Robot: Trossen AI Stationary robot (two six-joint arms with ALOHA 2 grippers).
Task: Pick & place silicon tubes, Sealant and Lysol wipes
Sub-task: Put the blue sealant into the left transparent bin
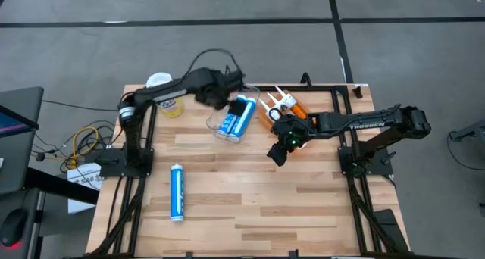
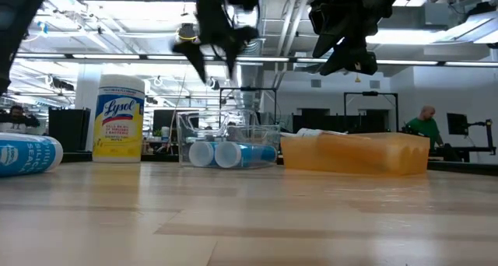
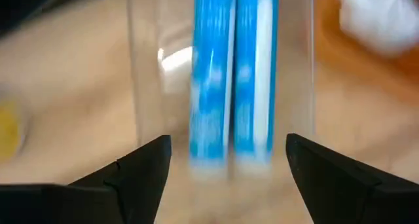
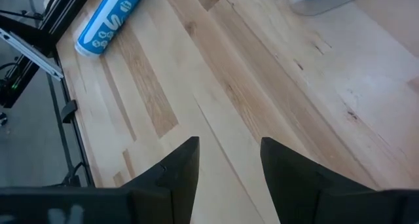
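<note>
Two blue-and-white tubes (image 3: 230, 73) lie side by side in a clear bin (image 1: 233, 117) at the table's far middle. A third blue tube (image 1: 176, 191) lies on its side on the wood at the near left. Tubes with white nozzles (image 1: 279, 101) lie in an orange bin (image 2: 354, 153) beside the clear one. The Lysol wipes canister (image 2: 118, 118) stands upright at the far left. My left gripper (image 3: 229, 145) is open and empty above the clear bin's far end. My right gripper (image 4: 229, 152) is open and empty above bare wood just in front of the orange bin.
Black frame posts (image 1: 140, 149) stand at both sides of the table. Cables (image 1: 83, 141) lie off the left edge. Bare wood (image 1: 258, 206) stretches across the table's near half. People sit in the room behind (image 2: 424, 126).
</note>
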